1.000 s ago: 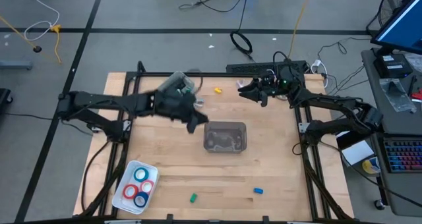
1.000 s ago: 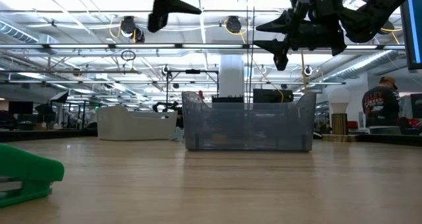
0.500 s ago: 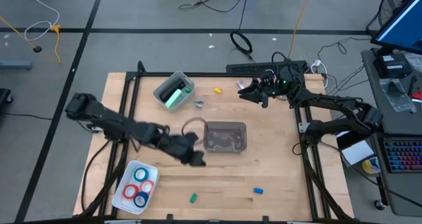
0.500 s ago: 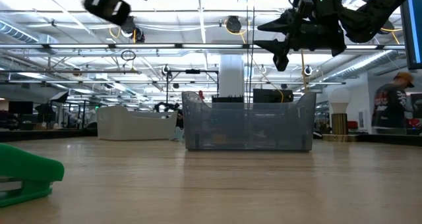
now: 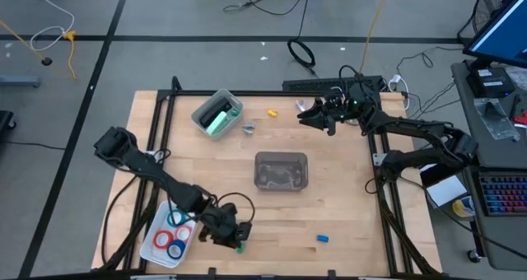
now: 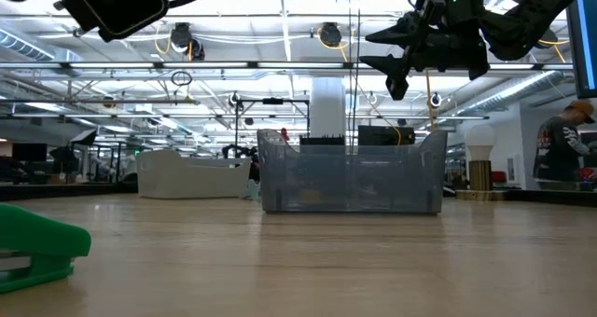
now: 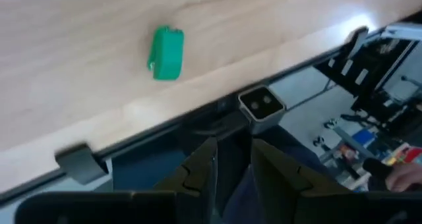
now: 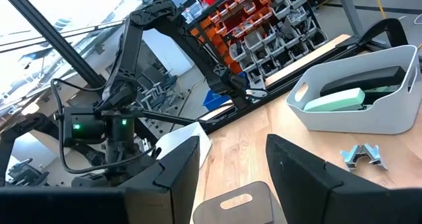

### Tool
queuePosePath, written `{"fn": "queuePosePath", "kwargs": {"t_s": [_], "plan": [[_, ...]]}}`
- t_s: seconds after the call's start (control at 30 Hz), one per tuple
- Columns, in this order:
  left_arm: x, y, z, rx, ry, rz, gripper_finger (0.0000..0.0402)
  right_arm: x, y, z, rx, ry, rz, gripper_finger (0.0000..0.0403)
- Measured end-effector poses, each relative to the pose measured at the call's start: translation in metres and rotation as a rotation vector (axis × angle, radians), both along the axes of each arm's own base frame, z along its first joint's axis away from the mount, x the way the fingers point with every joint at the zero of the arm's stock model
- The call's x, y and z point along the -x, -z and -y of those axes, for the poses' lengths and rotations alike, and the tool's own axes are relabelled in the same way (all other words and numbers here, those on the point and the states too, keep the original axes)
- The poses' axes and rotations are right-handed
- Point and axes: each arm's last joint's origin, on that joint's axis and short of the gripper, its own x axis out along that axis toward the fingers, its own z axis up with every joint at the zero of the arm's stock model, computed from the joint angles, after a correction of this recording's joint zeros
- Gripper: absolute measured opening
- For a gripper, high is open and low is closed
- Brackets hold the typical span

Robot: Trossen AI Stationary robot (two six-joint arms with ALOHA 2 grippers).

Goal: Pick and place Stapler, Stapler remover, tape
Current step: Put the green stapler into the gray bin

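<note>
The mint-green stapler [image 5: 216, 120] [image 8: 335, 100] lies in a grey bin [image 5: 231, 104] at the table's far left. A silvery stapler remover [image 5: 249, 129] [image 8: 359, 155] rests on the wood beside that bin. Red and blue tape rings [image 5: 174, 231] lie flat in a white tray [image 5: 153, 245] at the near left. My left gripper [image 5: 234, 234] [image 7: 232, 151] is open and hovers low at the near edge, right of the tray, next to a small bright green piece [image 5: 241, 247] [image 7: 165, 53]. My right gripper [image 5: 305, 115] [image 8: 227, 159] is open and held high over the far side.
A clear plastic bin [image 5: 281, 170] [image 6: 350, 172] stands mid-table. A small yellow piece [image 5: 271, 112] lies at the far side and a blue one [image 5: 323, 238] near the front edge. The left arm's forearm [image 5: 177, 191] crosses over the white tray. A person [image 6: 564, 149] stands beyond the table.
My left arm has swept from beside the clear bin's left edge toward the table's near edge, dropping low beside the green piece. The grey bin with the stapler, covered by the arm before, now shows.
</note>
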Motion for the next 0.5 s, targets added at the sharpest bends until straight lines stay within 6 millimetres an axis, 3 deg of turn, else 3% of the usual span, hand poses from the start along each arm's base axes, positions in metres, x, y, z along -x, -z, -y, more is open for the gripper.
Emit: {"fn": "queuePosePath", "kwargs": {"t_s": [0.5], "plan": [[-0.0002,0.0037,-0.007,-0.273,0.085,0.142,0.0093,0.0,0.0001,0.0,0.022,0.001,0.003,0.0167]]}}
